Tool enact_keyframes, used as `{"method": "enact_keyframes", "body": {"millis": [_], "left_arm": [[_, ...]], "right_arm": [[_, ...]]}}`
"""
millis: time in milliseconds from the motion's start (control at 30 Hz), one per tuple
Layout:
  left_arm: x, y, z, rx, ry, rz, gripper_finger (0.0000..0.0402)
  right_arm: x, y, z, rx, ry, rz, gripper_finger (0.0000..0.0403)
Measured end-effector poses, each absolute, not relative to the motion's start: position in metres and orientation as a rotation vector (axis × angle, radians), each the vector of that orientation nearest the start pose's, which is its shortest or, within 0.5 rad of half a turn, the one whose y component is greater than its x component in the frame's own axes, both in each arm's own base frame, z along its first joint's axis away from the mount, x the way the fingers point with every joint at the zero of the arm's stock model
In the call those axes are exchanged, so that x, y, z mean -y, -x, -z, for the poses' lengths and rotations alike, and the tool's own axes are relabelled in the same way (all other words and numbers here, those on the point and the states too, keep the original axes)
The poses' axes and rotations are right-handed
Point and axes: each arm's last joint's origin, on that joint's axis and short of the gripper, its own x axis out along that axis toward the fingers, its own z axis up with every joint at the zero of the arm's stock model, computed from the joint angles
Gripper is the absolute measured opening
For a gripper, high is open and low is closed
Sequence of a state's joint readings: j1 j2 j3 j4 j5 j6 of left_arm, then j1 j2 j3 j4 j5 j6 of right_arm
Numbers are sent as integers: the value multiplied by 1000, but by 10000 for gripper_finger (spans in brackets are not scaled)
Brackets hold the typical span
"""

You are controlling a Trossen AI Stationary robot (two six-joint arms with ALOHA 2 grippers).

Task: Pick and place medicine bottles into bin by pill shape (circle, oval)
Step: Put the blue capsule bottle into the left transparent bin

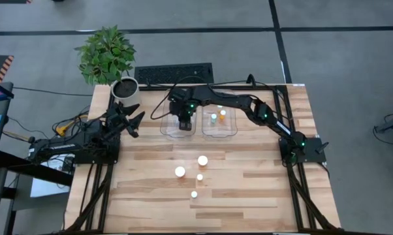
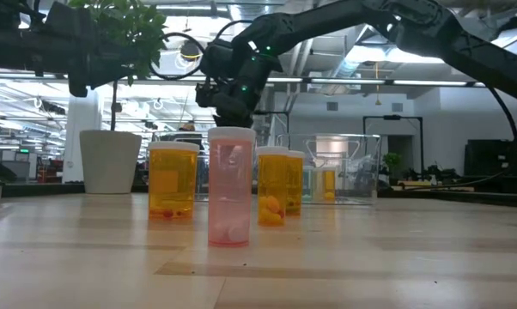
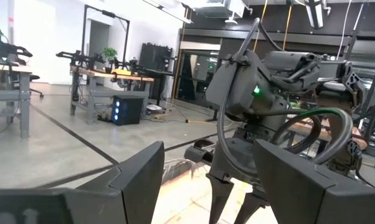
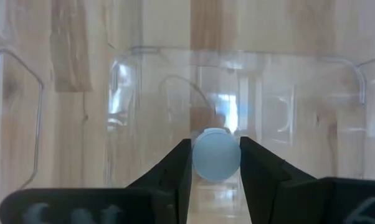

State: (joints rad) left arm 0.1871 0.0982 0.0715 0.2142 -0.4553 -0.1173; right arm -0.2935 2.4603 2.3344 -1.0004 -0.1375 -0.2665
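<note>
1. The right tool [image 4: 215,163] hangs over the left clear plastic bin [image 1: 178,125], its dark fingers clenched on a white-capped medicine bottle [image 4: 216,154] seen cap-on from above.
2. The right clear plastic bin [image 1: 220,125], just beside the first, holds three small bottles [image 1: 218,117], one greenish, one orange, one partly hidden by the right arm.
3. The left tool [image 1: 135,123] waits released, fingers spread wide, near the worktop's left rear corner beside a white round plant pot [image 1: 125,88].
4. Four white-capped translucent bottles [image 1: 195,173] stand upright in a loose cluster mid-worktop, well apart from the bins; the low view shows orange bodies and one pinkish, with pills at the bottom.
5. The pale wooden plank worktop [image 1: 262,196] lies bare around them toward the front edge.
</note>
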Motion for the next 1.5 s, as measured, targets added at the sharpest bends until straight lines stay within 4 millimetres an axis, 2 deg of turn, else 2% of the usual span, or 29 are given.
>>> {"method": "enact_keyframes", "body": {"millis": [533,800,1333,1500], "left_arm": [[-30,-92,-200,221,140,-629,240],[-30,-92,-199,217,147,-624,240],[-30,-92,-199,215,154,-624,240],[-30,-92,-199,215,154,-624,240]], "right_arm": [[137,-501,-213,-1078,11,-18,124],[136,-508,-193,-1100,5,-24,125],[140,-506,-193,-1104,14,-22,125],[139,-506,-193,-1107,29,-29,150]]}}
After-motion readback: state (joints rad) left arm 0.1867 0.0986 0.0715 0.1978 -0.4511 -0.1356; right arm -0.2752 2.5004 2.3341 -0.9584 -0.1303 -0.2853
